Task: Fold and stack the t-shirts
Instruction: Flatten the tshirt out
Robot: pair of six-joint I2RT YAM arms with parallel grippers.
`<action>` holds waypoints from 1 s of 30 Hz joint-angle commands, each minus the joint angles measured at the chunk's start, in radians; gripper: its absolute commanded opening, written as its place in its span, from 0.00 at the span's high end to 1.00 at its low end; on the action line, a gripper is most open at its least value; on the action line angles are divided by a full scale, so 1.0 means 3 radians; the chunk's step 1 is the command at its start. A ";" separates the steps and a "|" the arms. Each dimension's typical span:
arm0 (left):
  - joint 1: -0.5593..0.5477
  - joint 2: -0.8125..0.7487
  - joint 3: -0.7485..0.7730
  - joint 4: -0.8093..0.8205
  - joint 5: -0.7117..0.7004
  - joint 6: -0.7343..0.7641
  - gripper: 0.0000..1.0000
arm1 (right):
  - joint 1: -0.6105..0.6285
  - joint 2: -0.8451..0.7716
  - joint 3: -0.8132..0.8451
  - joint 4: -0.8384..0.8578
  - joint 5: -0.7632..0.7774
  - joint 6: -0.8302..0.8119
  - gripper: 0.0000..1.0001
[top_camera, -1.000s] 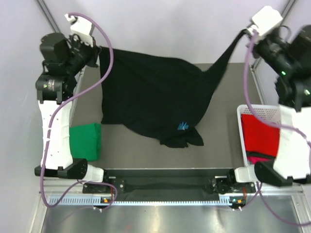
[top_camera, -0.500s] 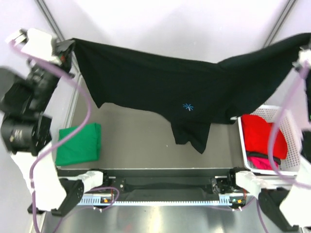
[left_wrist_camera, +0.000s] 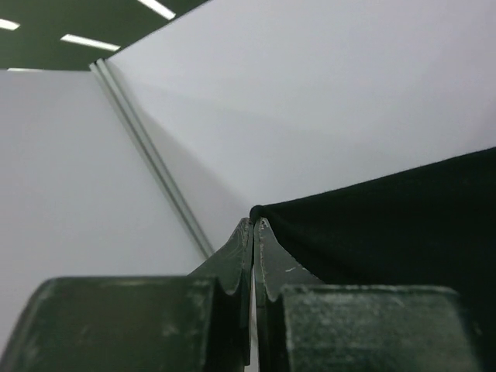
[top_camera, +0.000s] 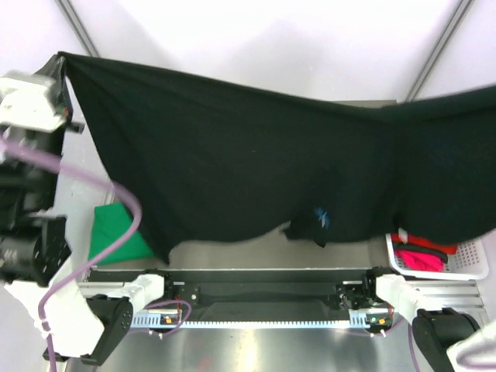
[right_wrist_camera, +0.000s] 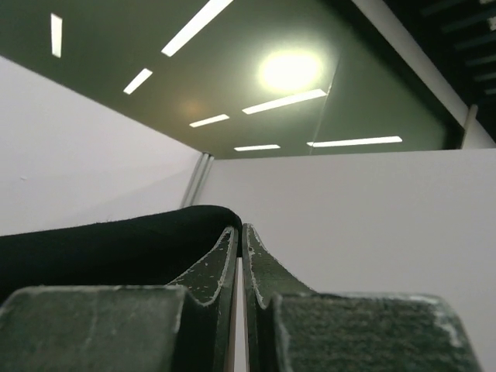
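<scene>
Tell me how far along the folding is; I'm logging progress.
Done: one green t-shirt looks folded, on the left. In hand: the left hand and right hand each pinch an edge of the black t-shirt, holding it spread in the air, unfolded. Left: folding and stacking it, then the red shirt and pink shirt in the white basket.

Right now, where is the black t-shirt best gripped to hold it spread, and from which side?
At the two ends of its top edge, one tool each, coming from the outer sides. The black t-shirt hangs wide with its lower hem sagging free, so end pinches hold it flat. The left tool and right tool are shut on cloth there.
</scene>
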 commanded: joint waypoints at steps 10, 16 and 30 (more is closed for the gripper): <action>0.0018 0.0767 -0.0783 0.0264 -0.0785 0.0802 1.00 | -0.0047 0.1030 -0.0661 0.0177 0.0195 -0.0071 1.00; 0.0013 0.0850 -0.0614 0.0270 -0.0729 0.0705 1.00 | -0.0169 0.1358 -0.0385 0.0187 0.0165 -0.0081 1.00; 0.0013 0.0170 -0.0639 0.0004 -0.0581 0.0603 1.00 | -0.0303 0.0383 -0.0772 0.0059 0.0052 0.0011 1.00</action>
